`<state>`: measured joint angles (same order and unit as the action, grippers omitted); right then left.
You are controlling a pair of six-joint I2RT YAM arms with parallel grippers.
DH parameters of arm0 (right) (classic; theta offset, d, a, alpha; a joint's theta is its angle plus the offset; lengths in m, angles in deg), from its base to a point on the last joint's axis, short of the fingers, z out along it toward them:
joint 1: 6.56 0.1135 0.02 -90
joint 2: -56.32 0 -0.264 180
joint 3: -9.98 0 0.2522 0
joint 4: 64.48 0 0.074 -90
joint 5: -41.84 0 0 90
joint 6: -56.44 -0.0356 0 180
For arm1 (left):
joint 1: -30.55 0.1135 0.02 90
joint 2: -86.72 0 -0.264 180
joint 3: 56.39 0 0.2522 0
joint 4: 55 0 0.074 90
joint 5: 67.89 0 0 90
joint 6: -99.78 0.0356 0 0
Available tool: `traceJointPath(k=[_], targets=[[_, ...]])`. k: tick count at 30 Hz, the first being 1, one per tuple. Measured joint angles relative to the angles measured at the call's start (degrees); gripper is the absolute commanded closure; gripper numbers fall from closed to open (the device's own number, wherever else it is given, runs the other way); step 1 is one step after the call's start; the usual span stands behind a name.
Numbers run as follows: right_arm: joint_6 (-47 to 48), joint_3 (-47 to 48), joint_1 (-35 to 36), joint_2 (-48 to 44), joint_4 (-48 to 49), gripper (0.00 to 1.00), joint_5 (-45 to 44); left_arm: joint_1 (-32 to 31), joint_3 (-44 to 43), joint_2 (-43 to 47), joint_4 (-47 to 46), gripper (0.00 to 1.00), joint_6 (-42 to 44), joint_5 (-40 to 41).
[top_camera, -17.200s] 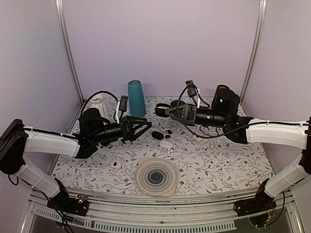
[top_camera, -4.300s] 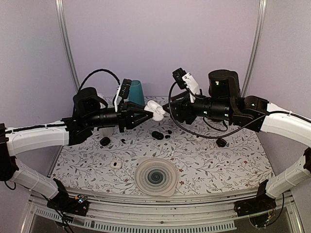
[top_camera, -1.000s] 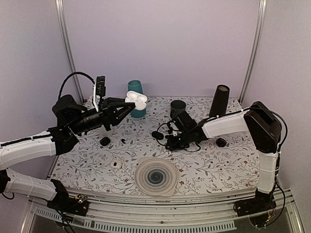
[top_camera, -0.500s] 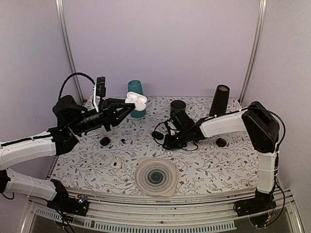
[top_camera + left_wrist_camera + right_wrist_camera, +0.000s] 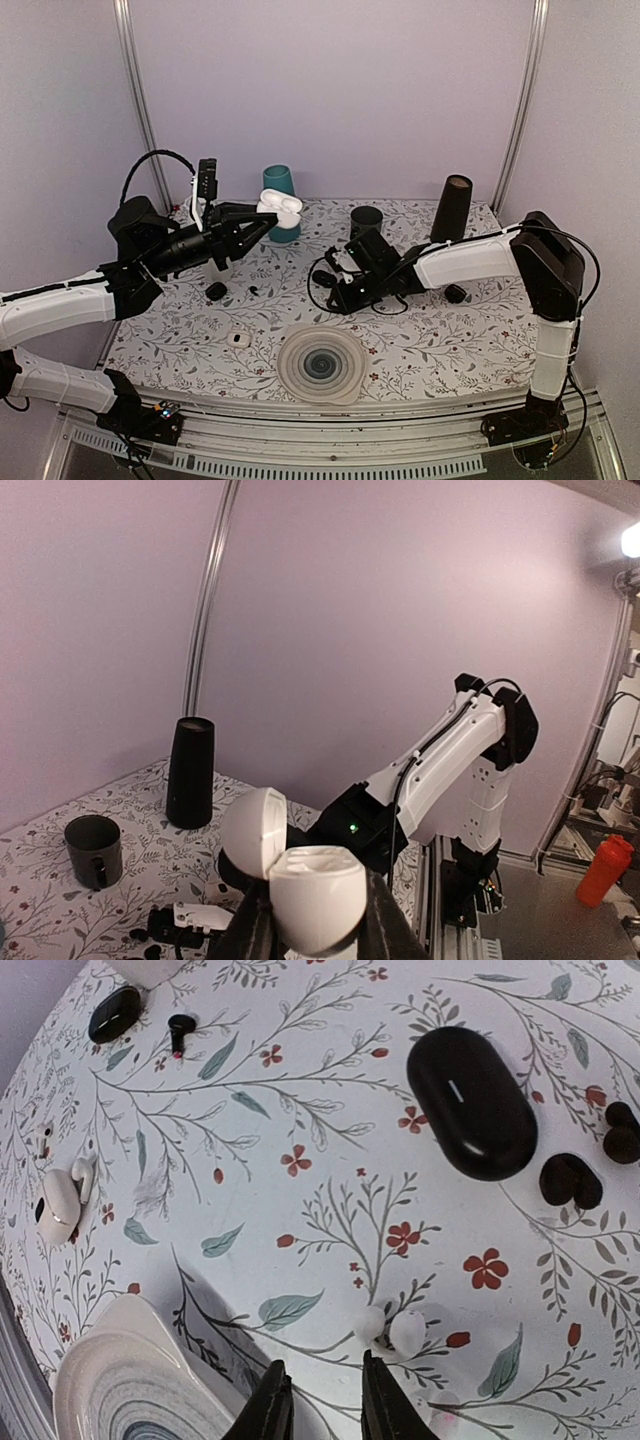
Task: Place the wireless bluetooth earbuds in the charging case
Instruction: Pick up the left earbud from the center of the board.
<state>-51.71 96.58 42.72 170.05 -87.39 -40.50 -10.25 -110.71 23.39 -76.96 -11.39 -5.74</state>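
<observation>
Right wrist view gives me the best look: the white earbuds (image 5: 390, 1330) lie side by side on the flowered table (image 5: 300, 1080), just beyond the tips of the right gripper (image 5: 322, 1375) and a little to the right of its gap. One of the two sits almost at the tip of the right-hand finger, though I cannot tell whether they touch. The fingers stand slightly apart with nothing between them. Farther out lies a closed black case (image 5: 472, 1115) with black earbuds (image 5: 572, 1182) just beside it. The only marking I can make out is a short pale bar on that case's lid.

On the left wrist camera, the left gripper (image 5: 320, 930) pinches the white charging case (image 5: 315, 890) from both sides — lid tipped open, cavity facing up. From the top camera, that case hangs above the table, well apart from the earbuds, in front of a teal cup (image 5: 279, 183).
</observation>
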Motion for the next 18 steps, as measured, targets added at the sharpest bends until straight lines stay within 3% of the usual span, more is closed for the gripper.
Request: traceJointPath(k=[18], targets=[[9.1, 4.8, -0.7, 4.1, -2.1, 0.76, 5.1, 0.3, 0.0, 0.0, 0.3, 1.00, 0.0, -0.2]])
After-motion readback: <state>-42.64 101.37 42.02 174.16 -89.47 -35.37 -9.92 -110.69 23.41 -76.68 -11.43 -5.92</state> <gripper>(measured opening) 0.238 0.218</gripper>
